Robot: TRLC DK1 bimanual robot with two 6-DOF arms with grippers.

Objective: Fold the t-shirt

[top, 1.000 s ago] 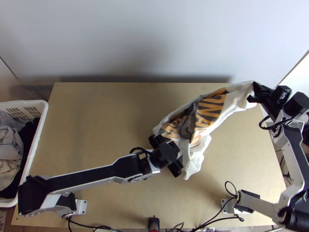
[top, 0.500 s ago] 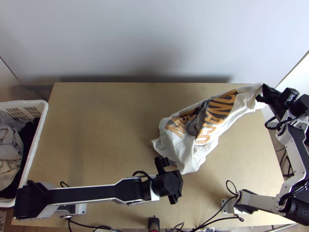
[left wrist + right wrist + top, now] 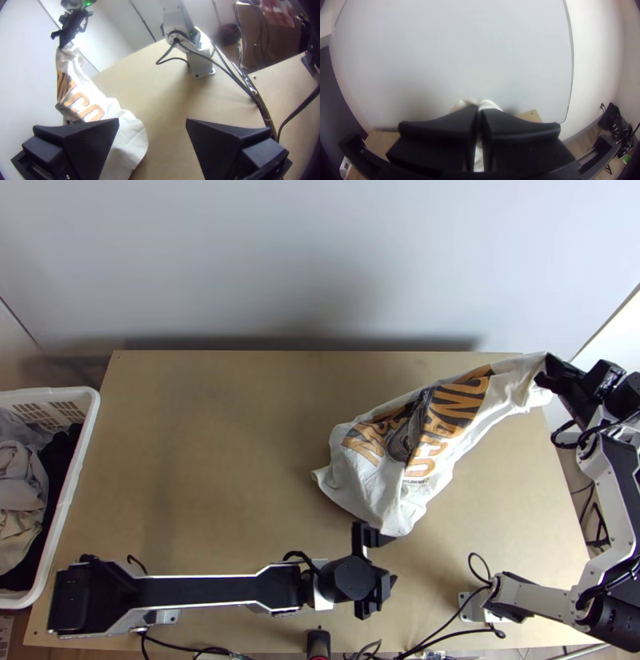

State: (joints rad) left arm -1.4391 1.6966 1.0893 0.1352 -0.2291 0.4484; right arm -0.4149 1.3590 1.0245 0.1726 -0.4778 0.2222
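The white t-shirt (image 3: pixel 384 488) with orange and black print hangs bunched from my right gripper (image 3: pixel 546 372), its lower part spreading toward the middle right of the table. In the right wrist view, the fingers of my right gripper (image 3: pixel 478 115) are shut on a gathered bit of white cloth (image 3: pixel 490 105). My left gripper (image 3: pixel 376 568) stands open near the table's front, just below the shirt's lower end in the top view. In the left wrist view, my left gripper (image 3: pixel 152 128) has its fingers wide apart, with the shirt (image 3: pixel 128 133) partly behind one finger.
A white basket (image 3: pixel 90 420) with dark and grey clothes (image 3: pixel 20 492) stands at the left edge. The wooden table (image 3: pixel 208 436) has bare surface across its left and middle. Black cables (image 3: pixel 456 628) run along the front edge near the right arm's base.
My left gripper has come away from the shirt, toward the table's front edge. My right gripper has moved slightly outward to the right with the cloth, which now looks more stretched out.
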